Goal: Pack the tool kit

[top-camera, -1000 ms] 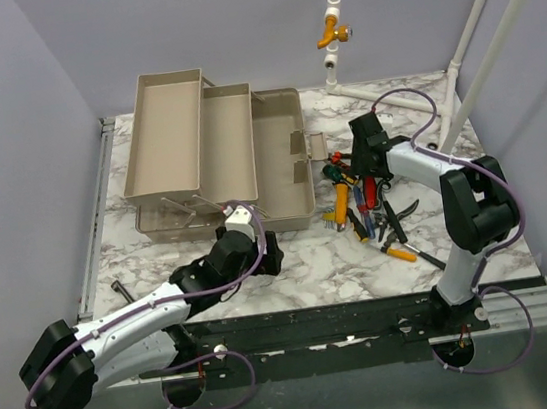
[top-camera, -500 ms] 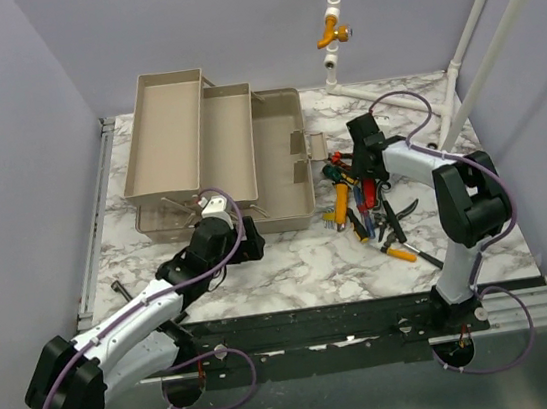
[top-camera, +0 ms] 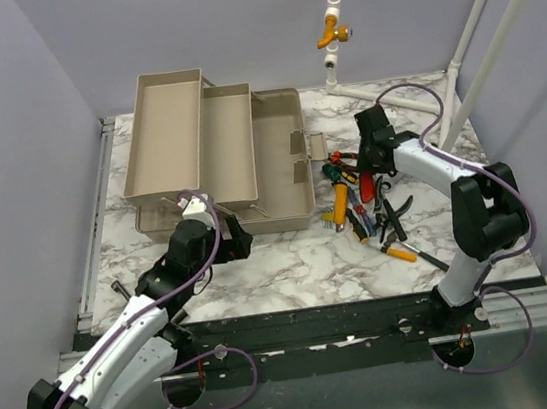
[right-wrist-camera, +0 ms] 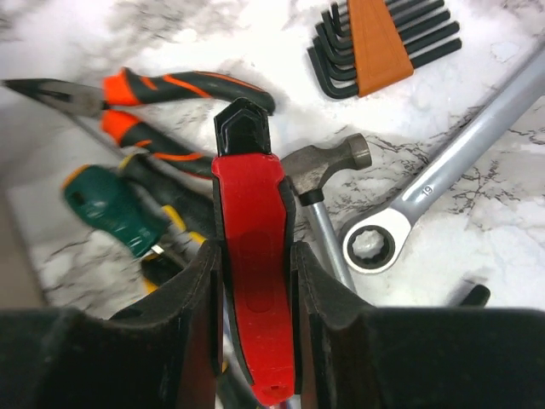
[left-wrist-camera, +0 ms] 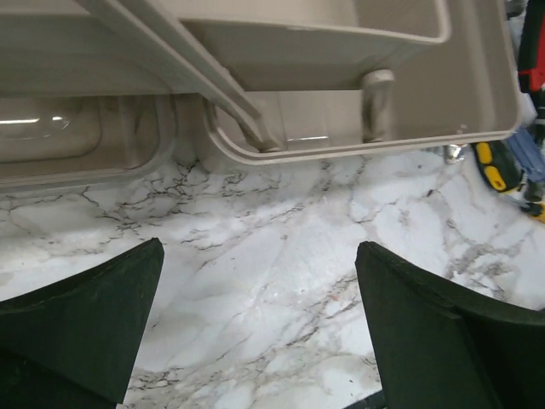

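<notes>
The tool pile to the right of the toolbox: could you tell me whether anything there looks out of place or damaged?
Nothing looks damaged. The tools lie in a crossed, overlapping heap beside the open toolbox, whose trays look empty. The right gripper has its jaws around a red-handled tool.

Glossy marbled table (left-wrist-camera: 281,281), smooth plastic tool handle (right-wrist-camera: 253,281), shiny metal wrench (right-wrist-camera: 451,166)

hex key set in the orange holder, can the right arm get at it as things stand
Probably not yet. The hex key set lies uncovered just beyond the right gripper, but that gripper is clamped on a red-handled tool it would have to drop first.
</notes>
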`<state>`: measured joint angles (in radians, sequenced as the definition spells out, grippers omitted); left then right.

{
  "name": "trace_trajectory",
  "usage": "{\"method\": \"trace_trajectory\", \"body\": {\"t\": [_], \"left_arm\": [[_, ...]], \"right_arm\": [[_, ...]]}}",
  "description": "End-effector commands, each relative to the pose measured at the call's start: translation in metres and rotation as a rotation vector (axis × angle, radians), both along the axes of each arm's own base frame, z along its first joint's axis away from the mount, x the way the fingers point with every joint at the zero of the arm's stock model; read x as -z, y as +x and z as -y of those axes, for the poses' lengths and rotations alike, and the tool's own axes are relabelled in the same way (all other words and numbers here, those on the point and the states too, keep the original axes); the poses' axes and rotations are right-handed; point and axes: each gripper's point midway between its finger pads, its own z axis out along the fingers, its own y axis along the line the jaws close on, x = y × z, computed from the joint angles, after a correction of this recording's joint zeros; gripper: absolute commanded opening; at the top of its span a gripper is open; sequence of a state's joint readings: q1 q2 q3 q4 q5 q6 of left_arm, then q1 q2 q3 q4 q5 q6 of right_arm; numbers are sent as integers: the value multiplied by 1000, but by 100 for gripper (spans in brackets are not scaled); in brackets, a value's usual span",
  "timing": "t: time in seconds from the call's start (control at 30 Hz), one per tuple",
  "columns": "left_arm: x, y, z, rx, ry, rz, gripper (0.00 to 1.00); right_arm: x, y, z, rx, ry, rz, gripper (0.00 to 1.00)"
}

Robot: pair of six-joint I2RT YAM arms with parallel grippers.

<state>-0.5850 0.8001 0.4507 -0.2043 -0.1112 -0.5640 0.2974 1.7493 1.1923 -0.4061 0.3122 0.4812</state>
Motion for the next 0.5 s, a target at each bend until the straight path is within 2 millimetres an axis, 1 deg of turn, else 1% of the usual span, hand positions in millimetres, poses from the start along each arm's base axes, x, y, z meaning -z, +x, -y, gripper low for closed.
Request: {"method": "trace_trajectory", "body": {"t": [0.0,0.1,0.2,0.4,0.47], "left_arm": [[-34,-14,8,101,-70,96,99],[-45,-21,8,118,-115,144,98],[-51,-31,18,188,-177,179,99],[-58,-42,26,260,-229,235,98],[-60,-44,28,277,-243,251,98]], "right_arm": [[-64,4,-11,-42,93,132,2],[-87,2,-26,-101,167,171,1],[-110,1,-48,-185,266,201,1],[-155,-1,-111,-382,565,239,1],[-170,3,-127,-411,634,262,1]]}}
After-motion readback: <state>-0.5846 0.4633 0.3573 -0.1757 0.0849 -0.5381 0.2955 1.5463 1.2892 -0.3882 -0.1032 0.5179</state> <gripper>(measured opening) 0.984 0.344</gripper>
